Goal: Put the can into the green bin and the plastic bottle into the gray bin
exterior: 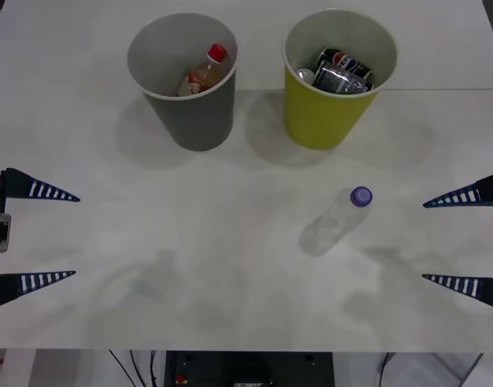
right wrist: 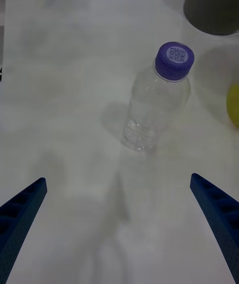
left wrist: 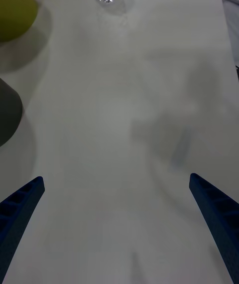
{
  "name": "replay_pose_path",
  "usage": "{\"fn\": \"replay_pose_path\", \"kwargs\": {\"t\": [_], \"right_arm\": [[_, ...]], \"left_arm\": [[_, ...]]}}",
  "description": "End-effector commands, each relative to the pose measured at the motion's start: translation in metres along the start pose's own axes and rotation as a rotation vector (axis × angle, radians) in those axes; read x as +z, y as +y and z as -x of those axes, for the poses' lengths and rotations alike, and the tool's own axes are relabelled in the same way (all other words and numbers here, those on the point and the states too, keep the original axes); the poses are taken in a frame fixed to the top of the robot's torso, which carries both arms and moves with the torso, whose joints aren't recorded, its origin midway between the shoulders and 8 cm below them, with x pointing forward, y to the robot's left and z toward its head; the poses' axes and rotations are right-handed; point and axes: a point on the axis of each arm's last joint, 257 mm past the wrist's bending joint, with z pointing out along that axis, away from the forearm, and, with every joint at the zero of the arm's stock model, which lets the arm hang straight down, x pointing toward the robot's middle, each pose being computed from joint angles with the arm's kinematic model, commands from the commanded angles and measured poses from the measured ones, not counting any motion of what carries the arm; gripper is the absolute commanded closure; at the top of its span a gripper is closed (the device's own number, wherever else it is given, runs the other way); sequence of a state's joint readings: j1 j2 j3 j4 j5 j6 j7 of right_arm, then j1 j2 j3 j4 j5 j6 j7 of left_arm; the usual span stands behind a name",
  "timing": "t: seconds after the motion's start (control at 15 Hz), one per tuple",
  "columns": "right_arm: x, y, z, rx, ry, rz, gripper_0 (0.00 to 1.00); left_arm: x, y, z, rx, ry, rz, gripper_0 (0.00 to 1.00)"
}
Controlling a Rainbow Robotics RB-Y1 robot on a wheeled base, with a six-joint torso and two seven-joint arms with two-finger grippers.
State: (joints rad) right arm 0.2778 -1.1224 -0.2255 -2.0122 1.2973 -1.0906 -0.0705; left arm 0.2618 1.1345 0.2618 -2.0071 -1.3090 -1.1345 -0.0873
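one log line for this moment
left gripper open, idle | right gripper open near standing clear purple-capped plastic bottle | cans in yellow-green bin

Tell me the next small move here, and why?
Probably reach the right gripper toward the plastic bottle. It stands upright on the table, nearer that arm than the left gripper, and both are open. Cans already lie in the green bin; the bottle belongs in the gray bin.
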Motion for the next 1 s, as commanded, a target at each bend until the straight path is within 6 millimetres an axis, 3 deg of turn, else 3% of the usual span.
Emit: {"fn": "replay_pose_path", "kwargs": {"t": [0.07,0.53,1.0], "right_arm": [[0.001,-0.003,-0.005,0.014,-0.013,-0.024,0.00],[0.019,0.000,-0.015,0.106,-0.103,-0.102,0.00],[0.052,0.011,-0.023,0.246,-0.224,-0.187,0.00]], "left_arm": [[0.000,0.000,0.000,0.000,0.000,0.000,0.00],[0.000,0.000,0.000,0.000,0.000,0.000,0.00],[0.000,0.000,0.000,0.000,0.000,0.000,0.00]]}}
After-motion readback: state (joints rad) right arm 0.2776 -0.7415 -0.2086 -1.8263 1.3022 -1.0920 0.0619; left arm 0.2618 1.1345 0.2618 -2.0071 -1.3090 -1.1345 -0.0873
